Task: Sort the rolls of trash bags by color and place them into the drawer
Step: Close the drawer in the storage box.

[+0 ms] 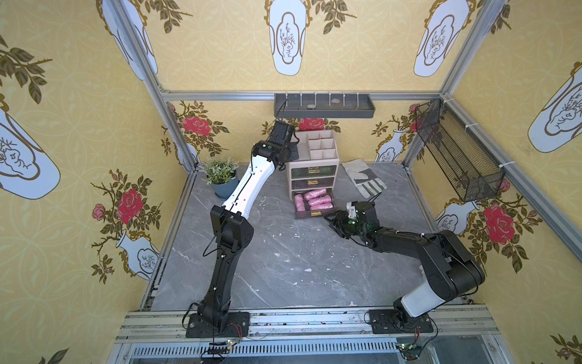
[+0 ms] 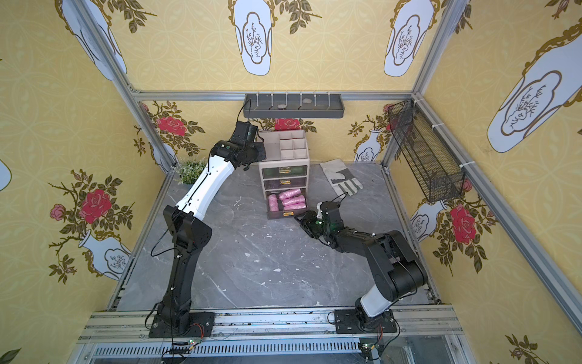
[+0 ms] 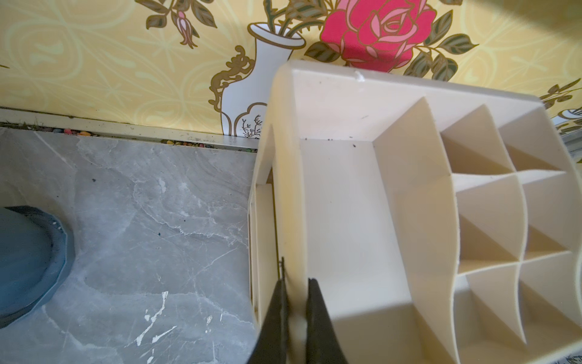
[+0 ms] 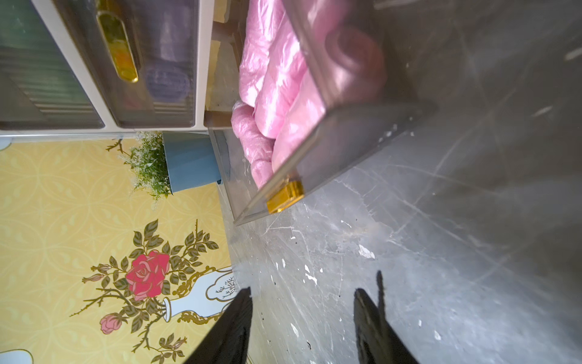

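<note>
The chest (image 1: 315,164) sits at 12 o'clock on the table (image 1: 283,268). The left gripper (image 3: 296,283) is clenched on its top tray's side wall. Four pink rolls (image 1: 313,201) lie in the pulled-out bottom drawer (image 1: 304,216). The right gripper (image 4: 302,293) hangs near the drawer's 4 o'clock corner — released, nothing between its jaws.

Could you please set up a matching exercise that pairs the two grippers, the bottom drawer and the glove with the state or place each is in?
Things:
1. left gripper
2. right gripper
3. bottom drawer
4. glove

States or places:
A. pulled out, with pink rolls lying inside
B. lying flat on the table beside the beige chest
C. shut on a side wall of the beige chest's top tray
D. open and empty, in front of the pulled-out drawer

Pairs: 1-C, 2-D, 3-A, 4-B
</note>
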{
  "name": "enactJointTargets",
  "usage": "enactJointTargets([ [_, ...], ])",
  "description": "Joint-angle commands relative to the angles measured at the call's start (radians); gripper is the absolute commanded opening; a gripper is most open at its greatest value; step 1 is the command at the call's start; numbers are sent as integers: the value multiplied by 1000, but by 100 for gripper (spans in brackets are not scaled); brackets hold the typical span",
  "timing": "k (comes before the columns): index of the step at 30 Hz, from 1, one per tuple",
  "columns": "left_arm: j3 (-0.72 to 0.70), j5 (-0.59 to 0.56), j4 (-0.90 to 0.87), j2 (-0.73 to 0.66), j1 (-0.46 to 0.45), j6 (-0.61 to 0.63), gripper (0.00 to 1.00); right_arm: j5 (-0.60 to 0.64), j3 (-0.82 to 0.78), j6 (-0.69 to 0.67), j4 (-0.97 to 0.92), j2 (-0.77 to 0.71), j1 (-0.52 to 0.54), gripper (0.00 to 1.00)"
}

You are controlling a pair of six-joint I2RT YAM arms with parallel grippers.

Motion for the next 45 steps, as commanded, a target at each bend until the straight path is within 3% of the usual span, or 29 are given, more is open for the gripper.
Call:
enactJointTargets([
  [1, -12, -18, -29, 4, -4, -12, 3, 36, 11, 39, 81, 32, 8, 43],
  [8, -10, -26, -41, 11, -9, -28, 1, 81, 58, 91, 134, 133, 43, 31],
  [19, -3, -24, -59, 17, -17, -34, 0, 123, 161, 154, 261, 300, 49, 26],
  [45, 14, -2, -88, 36, -30, -30, 0, 139, 466, 189, 266, 521, -22, 28],
])
